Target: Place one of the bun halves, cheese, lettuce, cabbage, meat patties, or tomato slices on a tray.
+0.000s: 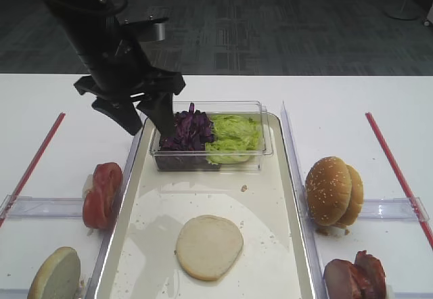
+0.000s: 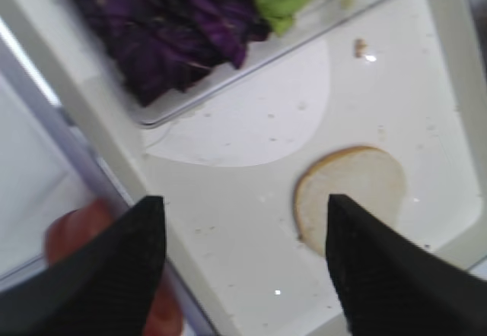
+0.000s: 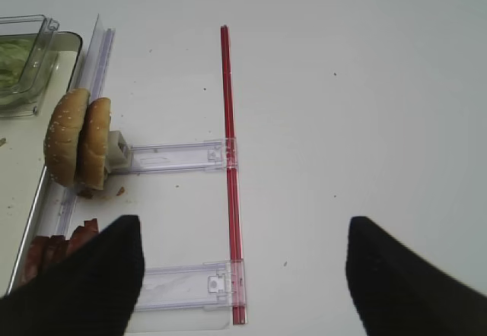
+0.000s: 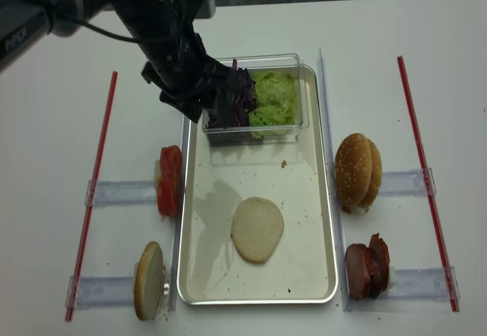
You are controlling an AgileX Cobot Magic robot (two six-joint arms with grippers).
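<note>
The left arm's black fingers (image 2: 243, 267) are spread apart with nothing between them, hanging above the left end of the small clear plastic tub (image 1: 252, 151). Just below and beside them in that tub lies the heap of dark purple shredded cabbage (image 1: 191, 129), and beyond it, touching it, the heap of light green shredded lettuce (image 1: 233, 137). Under the fingers spreads the large long rectangular silver metal tray (image 4: 319, 191), and nearer the camera on its floor rests one pale cream round bun half (image 1: 209, 246), flat and alone. Left of the fingers, off the tray on the white tabletop (image 1: 54, 96), stand the red tomato slices (image 1: 102, 194) and another bun half (image 1: 55, 274). The right arm's black fingers (image 3: 243, 275) are also spread and empty, over bare tabletop; to their left sit the brown sesame-seeded domed buns (image 3: 76, 144) and the dark reddish-brown meat patties (image 1: 355, 274)
</note>
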